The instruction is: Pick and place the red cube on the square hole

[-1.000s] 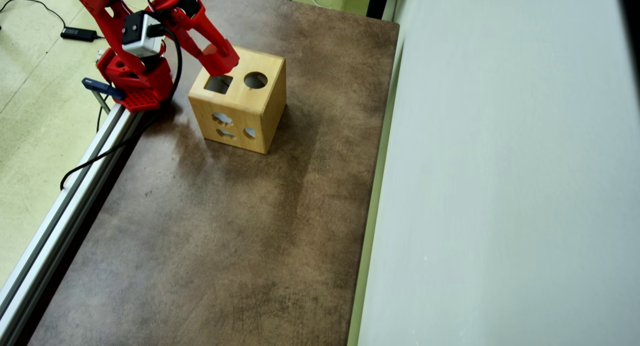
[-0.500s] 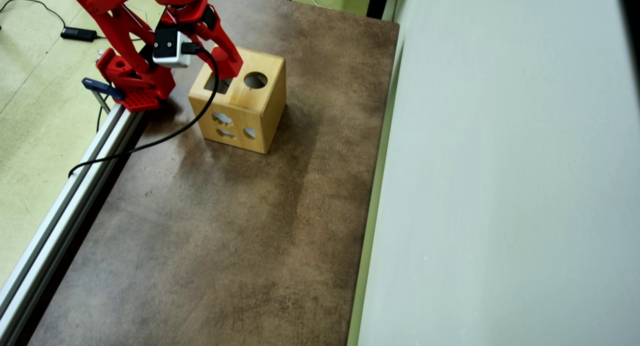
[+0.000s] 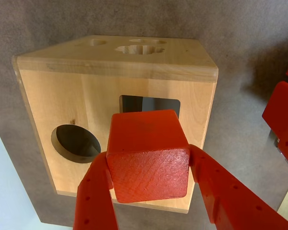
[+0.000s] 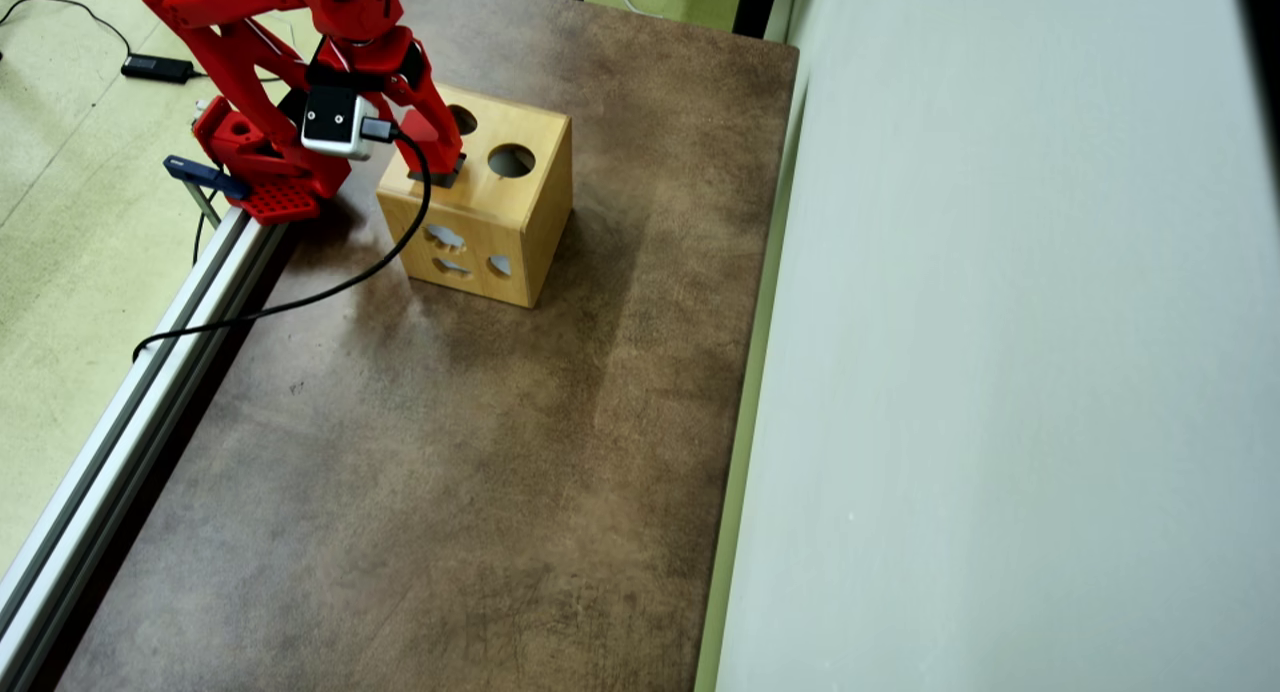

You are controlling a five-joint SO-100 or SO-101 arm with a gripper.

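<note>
In the wrist view the red cube point(image 3: 149, 155) sits clamped between my two red fingers point(image 3: 93, 191), and my gripper point(image 3: 150, 158) is shut on it. The cube hovers just above the top face of the light wooden box point(image 3: 48, 96). Its far edge covers the near part of the dark square hole point(image 3: 151, 103). In the overhead view my gripper point(image 4: 440, 154) points down over the box point(image 4: 505, 217), hiding most of the square hole point(image 4: 438, 179). There the cube cannot be told apart from the red fingers.
A round hole point(image 3: 76, 143) point(image 4: 511, 160) lies beside the square one. The box's side has shaped cutouts point(image 4: 445, 237). The arm's red base point(image 4: 270, 162) and a black cable point(image 4: 300, 294) are left of the box. A metal rail point(image 4: 130, 412) edges the brown table point(image 4: 450, 452).
The gripper came down closer to the square hole and tipped downward. The wrist camera block and its cable shifted right. The box stayed put.
</note>
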